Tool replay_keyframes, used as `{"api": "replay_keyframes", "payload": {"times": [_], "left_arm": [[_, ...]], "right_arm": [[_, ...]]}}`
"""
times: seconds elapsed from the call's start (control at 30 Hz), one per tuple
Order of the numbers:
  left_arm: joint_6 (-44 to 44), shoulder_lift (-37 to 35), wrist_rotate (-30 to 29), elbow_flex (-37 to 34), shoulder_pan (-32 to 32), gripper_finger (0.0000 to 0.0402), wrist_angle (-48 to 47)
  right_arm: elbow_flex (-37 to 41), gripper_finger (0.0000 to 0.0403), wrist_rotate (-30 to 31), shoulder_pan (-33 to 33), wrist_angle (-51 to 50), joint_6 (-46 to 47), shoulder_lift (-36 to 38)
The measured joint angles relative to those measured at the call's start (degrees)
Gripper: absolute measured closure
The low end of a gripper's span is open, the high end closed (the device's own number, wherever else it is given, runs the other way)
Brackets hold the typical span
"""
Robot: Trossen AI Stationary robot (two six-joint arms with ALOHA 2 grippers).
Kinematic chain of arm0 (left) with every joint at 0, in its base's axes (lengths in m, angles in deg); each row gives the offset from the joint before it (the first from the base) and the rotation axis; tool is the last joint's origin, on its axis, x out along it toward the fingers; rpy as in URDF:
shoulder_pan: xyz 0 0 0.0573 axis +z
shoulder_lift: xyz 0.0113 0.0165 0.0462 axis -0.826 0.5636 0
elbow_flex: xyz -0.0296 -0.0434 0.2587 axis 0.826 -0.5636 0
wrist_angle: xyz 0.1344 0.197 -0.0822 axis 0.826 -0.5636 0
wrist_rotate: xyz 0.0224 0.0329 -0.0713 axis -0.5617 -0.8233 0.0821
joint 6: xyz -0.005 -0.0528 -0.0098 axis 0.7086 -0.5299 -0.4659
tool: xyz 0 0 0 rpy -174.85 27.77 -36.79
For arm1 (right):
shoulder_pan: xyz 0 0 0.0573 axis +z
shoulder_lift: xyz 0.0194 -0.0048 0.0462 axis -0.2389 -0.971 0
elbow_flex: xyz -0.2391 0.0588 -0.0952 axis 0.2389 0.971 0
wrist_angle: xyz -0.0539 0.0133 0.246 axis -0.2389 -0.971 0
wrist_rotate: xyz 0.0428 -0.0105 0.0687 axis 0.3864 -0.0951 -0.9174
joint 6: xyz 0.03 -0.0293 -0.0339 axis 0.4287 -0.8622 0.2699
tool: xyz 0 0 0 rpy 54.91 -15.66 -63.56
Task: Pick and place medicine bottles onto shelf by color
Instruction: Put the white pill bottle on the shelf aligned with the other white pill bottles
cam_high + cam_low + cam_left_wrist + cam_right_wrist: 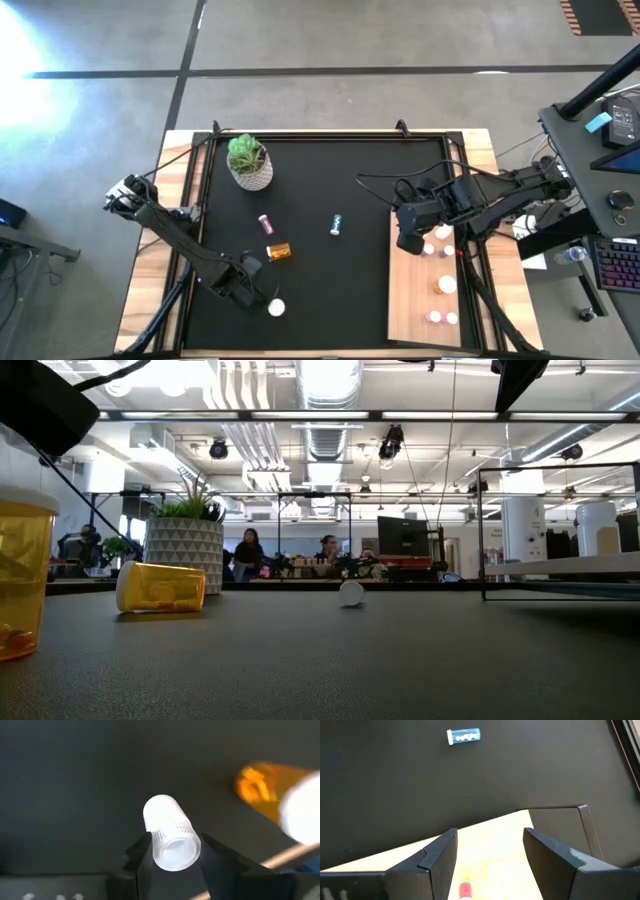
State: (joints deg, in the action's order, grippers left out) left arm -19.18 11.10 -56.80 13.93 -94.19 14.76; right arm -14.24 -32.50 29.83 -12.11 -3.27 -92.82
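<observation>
Nearby, amber bottle on its side, pills inside

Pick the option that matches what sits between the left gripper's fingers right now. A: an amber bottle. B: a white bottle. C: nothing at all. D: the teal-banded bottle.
B: in the left wrist view the left gripper has its two dark fingers on either side of the white bottle, which is held up off the black mat; an amber bottle lies apart from it.
</observation>
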Motion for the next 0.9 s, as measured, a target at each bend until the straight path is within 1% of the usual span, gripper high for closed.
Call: {"api": "replay_keyframes", "payload": {"times": [0.13,0.23,0.3,0.4,0.5,0.57,0.67,0.77,0.9], "left_arm": [[0.8,-4.4,-3.2,0.4,3.1,0.0279,-6.2],[3.9,-7.2,-5.7,0.4,7.1,0.0280,-6.3],[7.5,-8.2,-5.9,0.7,10.7,0.0280,-5.9],[15.0,-7.7,-5.9,2.4,16.3,0.0280,-5.7],[23.1,-5.3,-5.9,6.6,21.4,0.0280,-3.9],[28.3,-2.7,-6.0,10.2,24.2,0.0280,-4.5],[35.1,1.9,-5.9,14.9,27.2,0.0280,-4.2],[39.7,6.9,-5.3,18.9,29.8,0.0280,-4.9],[42.5,12.7,-3.9,23.1,32.5,0.0280,-6.7]], "right_arm": [[0.0,0.0186,0.0,0.0,-0.1,-0.4,0.0],[0.0,0.0186,0.0,0.0,-0.2,-0.7,0.0],[0.0,0.0186,0.0,0.0,-0.3,-0.8,0.0],[0.0,0.0186,0.0,0.0,-0.5,-1.0,0.0],[0.0,0.0186,0.0,0.0,-1.1,-1.0,0.0],[0.0,0.0186,0.0,0.0,-1.9,-1.0,0.0],[0.0,0.0186,0.0,0.0,-2.1,-0.9,0.0],[0.0,0.0186,0.0,0.0,-2.2,-0.6,0.0],[0.0,0.0186,0.0,0.0,-2.7,-0.6,0.0]]}}
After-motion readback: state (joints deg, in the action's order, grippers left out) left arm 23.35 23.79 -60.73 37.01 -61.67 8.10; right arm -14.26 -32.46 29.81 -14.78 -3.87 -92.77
